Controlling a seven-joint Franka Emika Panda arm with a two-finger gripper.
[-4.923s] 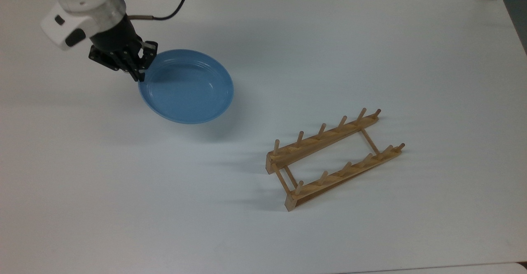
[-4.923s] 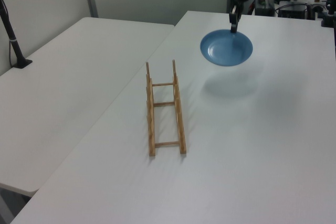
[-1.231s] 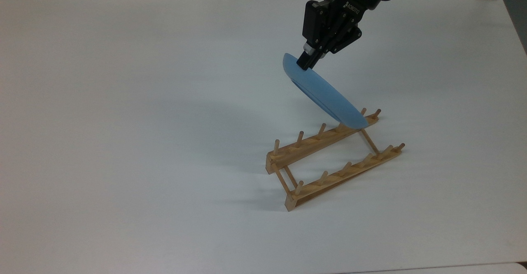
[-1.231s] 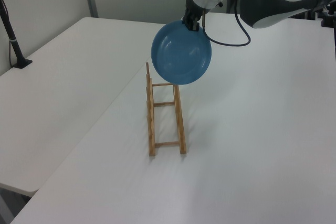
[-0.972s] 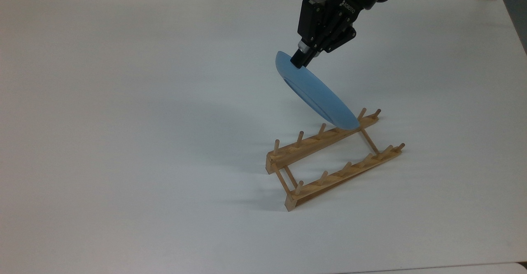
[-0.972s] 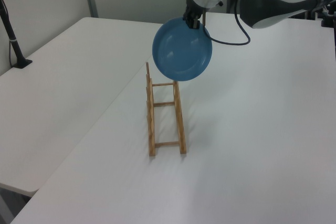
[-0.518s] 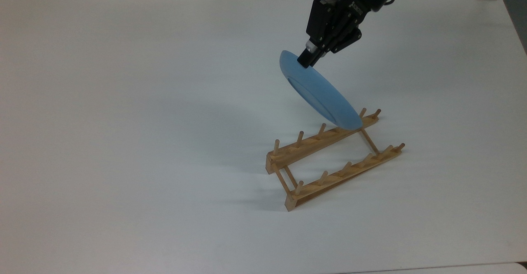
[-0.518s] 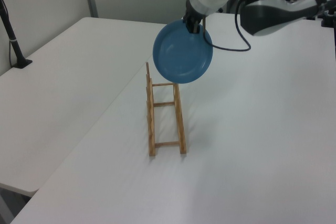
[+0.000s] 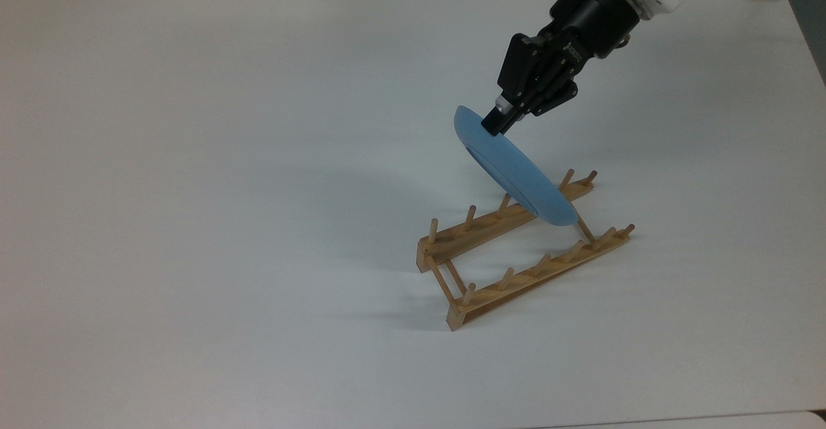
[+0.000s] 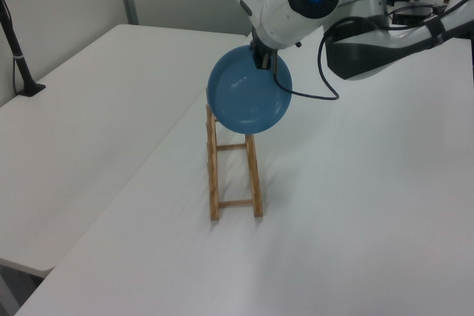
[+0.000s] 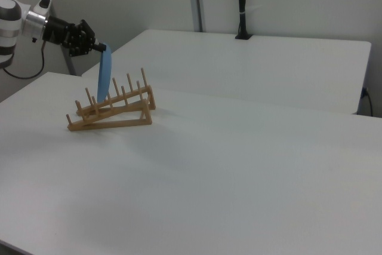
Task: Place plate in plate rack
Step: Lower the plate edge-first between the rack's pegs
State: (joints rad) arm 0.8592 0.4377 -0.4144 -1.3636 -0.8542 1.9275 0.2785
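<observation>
In the top view we see the black claw [image 9: 498, 121] pinching the upper rim of the light-blue plate [image 9: 516, 178], held on edge and tilted over the far end of the plate rack [image 9: 524, 248] on the white surface [image 9: 226, 222]; white lettering on the claw body is too small to read. In the left view the plate [image 10: 248, 99] faces the camera above the rack [image 10: 234, 162], its lower edge overlapping the farthest pegs. In the right view the plate [image 11: 104, 77] hangs nearly upright, its lower edge down among the pegs of the rack [image 11: 113, 110].

Your arm reaches in from two o'clock in the top view, its gripper [image 9: 495, 123] angled toward seven o'clock, fingers clamped on the plate [image 9: 516, 174] rim.
</observation>
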